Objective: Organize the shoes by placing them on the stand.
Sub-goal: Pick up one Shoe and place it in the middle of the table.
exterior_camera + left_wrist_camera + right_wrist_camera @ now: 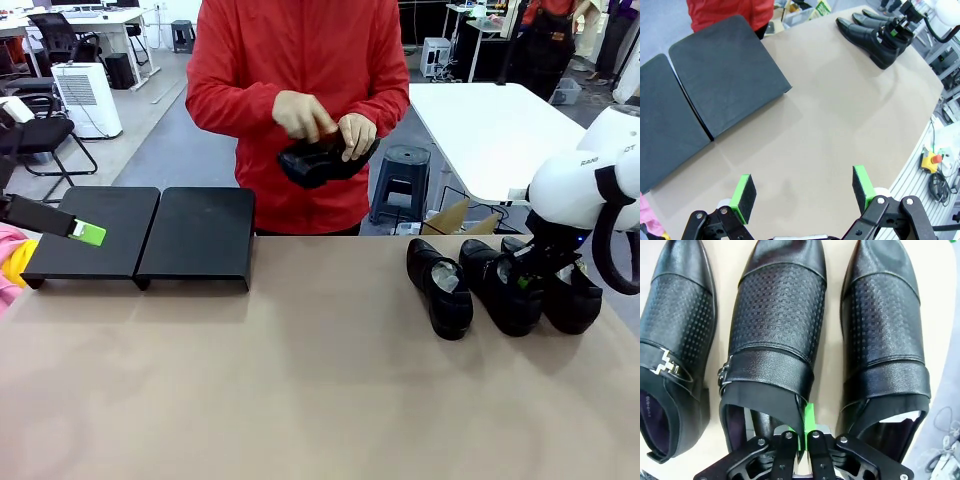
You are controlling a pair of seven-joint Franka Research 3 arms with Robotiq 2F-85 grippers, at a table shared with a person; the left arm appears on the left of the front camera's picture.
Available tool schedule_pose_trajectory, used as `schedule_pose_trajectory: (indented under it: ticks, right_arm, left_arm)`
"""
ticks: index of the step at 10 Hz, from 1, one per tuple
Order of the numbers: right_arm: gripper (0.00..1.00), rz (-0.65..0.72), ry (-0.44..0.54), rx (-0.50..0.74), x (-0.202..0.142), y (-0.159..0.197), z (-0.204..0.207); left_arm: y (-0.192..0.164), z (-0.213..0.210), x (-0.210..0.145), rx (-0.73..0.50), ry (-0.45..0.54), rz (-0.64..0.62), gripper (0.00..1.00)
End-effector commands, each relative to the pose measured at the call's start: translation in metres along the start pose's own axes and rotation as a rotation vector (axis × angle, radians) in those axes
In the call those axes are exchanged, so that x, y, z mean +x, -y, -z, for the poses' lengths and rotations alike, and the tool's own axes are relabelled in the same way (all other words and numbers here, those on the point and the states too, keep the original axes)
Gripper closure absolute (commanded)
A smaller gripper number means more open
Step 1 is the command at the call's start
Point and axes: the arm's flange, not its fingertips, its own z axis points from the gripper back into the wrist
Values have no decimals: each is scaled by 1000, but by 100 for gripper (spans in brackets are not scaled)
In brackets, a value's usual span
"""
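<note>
right fingers on 1 shoe (tight)

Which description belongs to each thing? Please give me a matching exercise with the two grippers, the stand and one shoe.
Things:
1 left gripper
2 right gripper
3 stand
4 fourth shoe

Descriptions:
A in the person's hands
B open, above the table
C at the table's far left
D shut on the middle shoe, at its rim

Pairs: 1-B, 2-D, 3-C, 4-A
</note>
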Motion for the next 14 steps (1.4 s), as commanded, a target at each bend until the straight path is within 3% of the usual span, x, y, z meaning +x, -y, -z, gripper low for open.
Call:
schedule_pose_trajectory:
  ticks: [1,5,6,8,10,11,14]
  right_arm:
    - [100,-2,8,-13,0,0,0]
    - [100,-1,1,-2,0,0,0]
    - [100,39,80,30,-10,-7,-27]
    - [100,129,235,-29,-34,-20,-88]
    - [100,138,356,-21,-58,-50,-138]
    - [100,112,375,63,-76,-72,-159]
    - [100,-77,400,216,-127,-168,-171]
  left_arm:
    - [-2,-1,0,-14,8,14,0]
    - [-2,-1,0,-14,8,14,0]
    - [-2,-1,0,-14,8,14,0]
    - [-2,-1,0,-14,8,14,0]
    - [-2,-1,0,-14,8,14,0]
    - [-2,-1,0,-14,8,14,0]
    - [-2,-1,0,-14,8,14,0]
